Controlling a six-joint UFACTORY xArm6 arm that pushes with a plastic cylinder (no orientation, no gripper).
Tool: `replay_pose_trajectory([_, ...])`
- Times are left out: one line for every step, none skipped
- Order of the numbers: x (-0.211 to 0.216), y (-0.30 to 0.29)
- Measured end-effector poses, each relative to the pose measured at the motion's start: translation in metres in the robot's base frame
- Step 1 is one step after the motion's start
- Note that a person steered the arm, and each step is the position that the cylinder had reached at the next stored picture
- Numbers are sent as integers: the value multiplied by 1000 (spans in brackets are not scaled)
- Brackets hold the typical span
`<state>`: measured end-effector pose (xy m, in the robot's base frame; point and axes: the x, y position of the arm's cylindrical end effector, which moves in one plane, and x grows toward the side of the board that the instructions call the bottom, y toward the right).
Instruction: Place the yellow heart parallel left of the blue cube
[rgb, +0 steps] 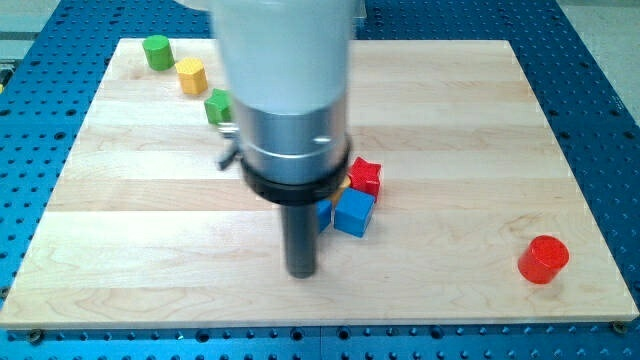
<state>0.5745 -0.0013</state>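
My tip rests on the wooden board, just below and to the left of the blue cube. A second blue piece shows between the rod and the cube. A red block touches the cube's top edge. A small yellow sliver shows at the arm's edge next to the red block. Its shape is hidden, so I cannot tell whether it is the yellow heart. The arm's wide body covers the board's middle.
A green cylinder, a yellow hexagonal block and a green block lie in a slanted row at the view's top left. A red cylinder stands at the bottom right near the board's edge.
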Motion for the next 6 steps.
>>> replay_pose_trajectory([-19, 48])
replay_pose_trajectory([-59, 51])
replay_pose_trajectory([-86, 38])
replay_pose_trajectory([-95, -3])
replay_pose_trajectory([-108, -3])
replay_pose_trajectory([-122, -26])
